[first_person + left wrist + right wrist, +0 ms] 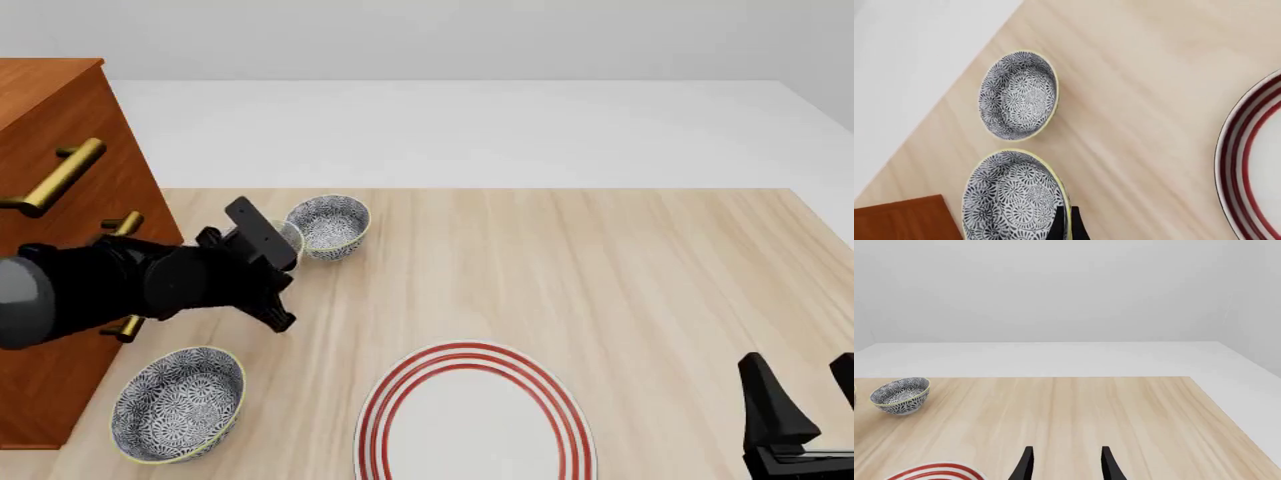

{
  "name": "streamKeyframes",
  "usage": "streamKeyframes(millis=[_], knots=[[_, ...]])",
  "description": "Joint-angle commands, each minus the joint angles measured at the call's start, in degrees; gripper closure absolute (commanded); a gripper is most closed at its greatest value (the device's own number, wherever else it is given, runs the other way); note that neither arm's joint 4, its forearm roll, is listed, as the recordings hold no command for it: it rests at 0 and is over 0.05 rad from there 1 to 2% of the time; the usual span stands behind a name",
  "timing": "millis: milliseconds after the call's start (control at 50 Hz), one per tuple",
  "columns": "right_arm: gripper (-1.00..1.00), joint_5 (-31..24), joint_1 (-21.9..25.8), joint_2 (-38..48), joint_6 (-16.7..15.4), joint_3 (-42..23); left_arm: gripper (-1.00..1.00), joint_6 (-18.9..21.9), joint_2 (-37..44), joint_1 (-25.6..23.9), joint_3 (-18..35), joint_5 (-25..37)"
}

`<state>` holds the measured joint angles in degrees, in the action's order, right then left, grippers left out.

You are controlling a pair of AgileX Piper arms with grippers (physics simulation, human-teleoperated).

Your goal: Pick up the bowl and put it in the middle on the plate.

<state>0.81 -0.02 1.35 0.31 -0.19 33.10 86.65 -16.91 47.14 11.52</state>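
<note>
Two patterned bowls stand side by side at the far left of the table. My left gripper (1067,226) has its two dark fingers close together astride the rim of the nearer bowl (1013,197). In the front view this bowl (292,238) is mostly hidden behind the left gripper (276,247). The other bowl (1018,95) (330,225) (900,395) stands free beside it. The red-ringed white plate (474,420) (1254,165) (937,473) lies at the front middle. My right gripper (805,400) (1066,467) is open and holds nothing at the front right.
A third patterned bowl (178,403) sits at the front left, next to an orange-brown drawer cabinet (54,150) (901,220) with brass handles (60,175). The table's far edge (467,188) borders a white floor.
</note>
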Motion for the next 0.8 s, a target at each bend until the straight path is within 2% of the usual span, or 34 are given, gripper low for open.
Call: streamKeyframes(millis=[20, 280, 480, 620, 800], knots=[[-1.0, -0.05, 0.0, -0.07, 0.01, 0.03, 1.0, 0.0, -4.79, -2.34, -2.3, 0.02], [-1.0, -0.41, 0.0, -0.38, -0.01, -0.03, 1.0, -0.14, -7.68, -5.6, -3.24, 1.22], [-1.0, 0.08, 0.0, 0.03, -0.01, 0.05, 1.0, -0.82, -10.81, -11.22, -3.49, 2.88], [-1.0, 0.12, 0.01, 0.06, 0.0, 0.07, 1.0, -0.77, -14.45, -16.83, -6.38, 2.92], [-1.0, -0.1, 0.0, -0.09, 0.0, 0.0, 1.0, -1.34, -16.52, -21.98, -5.94, 5.21]])
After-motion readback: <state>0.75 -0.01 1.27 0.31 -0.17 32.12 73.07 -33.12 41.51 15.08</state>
